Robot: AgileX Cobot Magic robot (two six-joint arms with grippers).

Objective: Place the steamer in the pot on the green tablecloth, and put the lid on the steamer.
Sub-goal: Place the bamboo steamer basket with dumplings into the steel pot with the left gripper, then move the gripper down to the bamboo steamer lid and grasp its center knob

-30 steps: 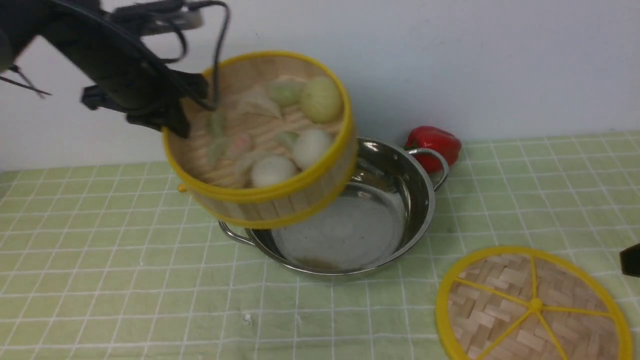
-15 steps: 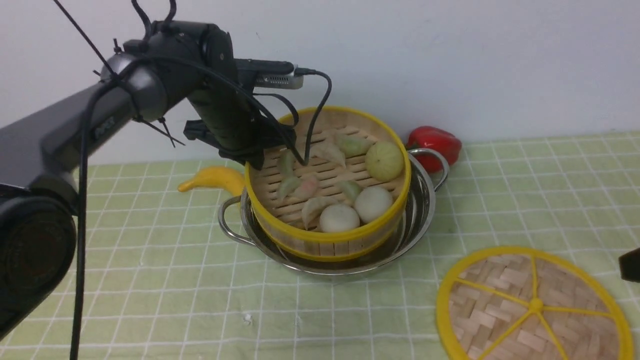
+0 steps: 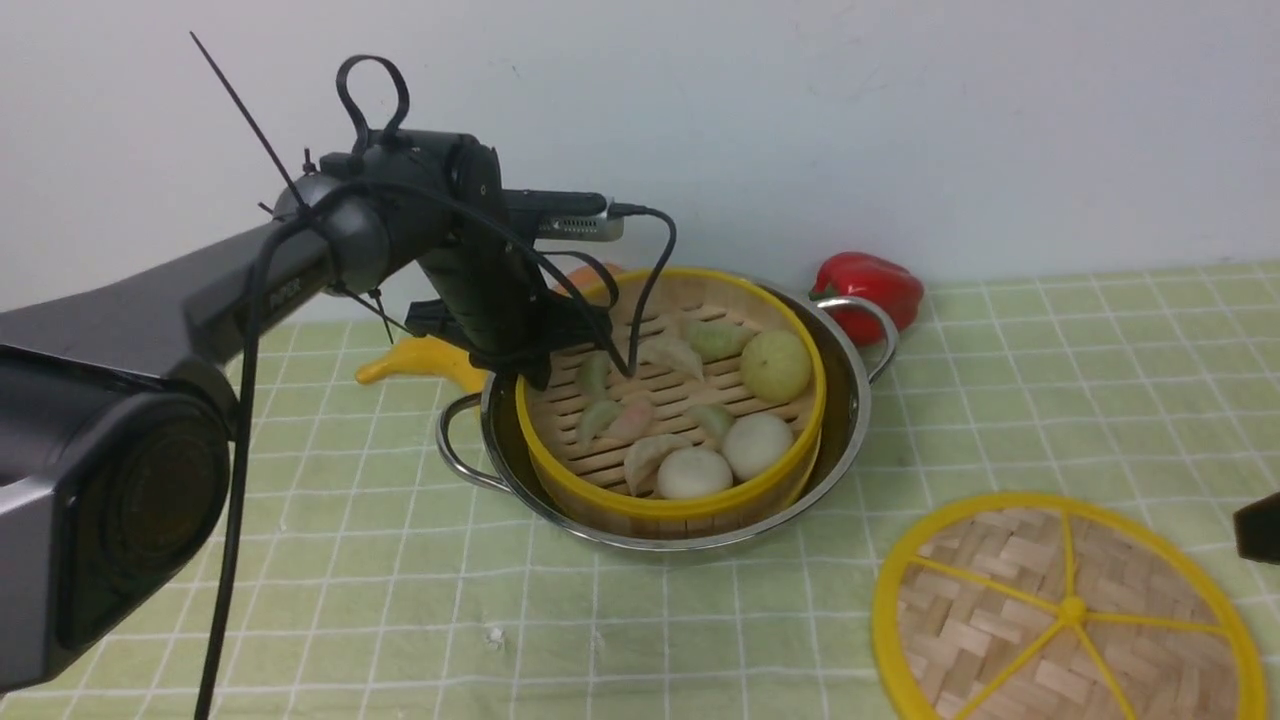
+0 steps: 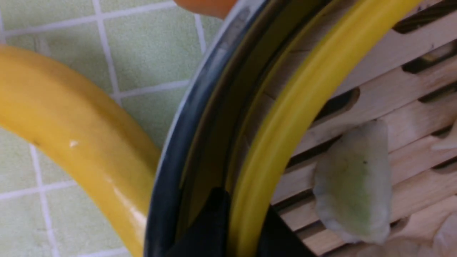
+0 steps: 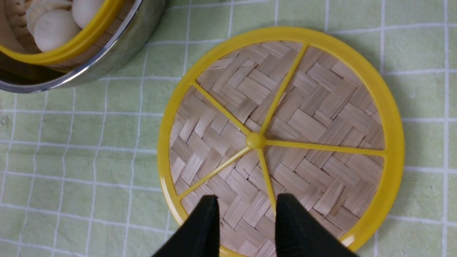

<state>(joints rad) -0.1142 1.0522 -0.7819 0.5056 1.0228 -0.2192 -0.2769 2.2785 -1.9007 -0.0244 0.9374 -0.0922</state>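
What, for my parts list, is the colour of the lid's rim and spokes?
Yellow, over tan woven bamboo; the lid shows best in the right wrist view.

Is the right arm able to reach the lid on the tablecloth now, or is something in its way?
Probably yes. The right hand hangs open over the lid, which lies flat on the green tablecloth with nothing on it. The pot stands apart from it.

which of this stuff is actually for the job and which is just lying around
For the job:
steamer, already in the pot
pot
lid, not yet on
green cloth

Lying about:
banana
red pepper
orange thing behind the pot, mostly hidden
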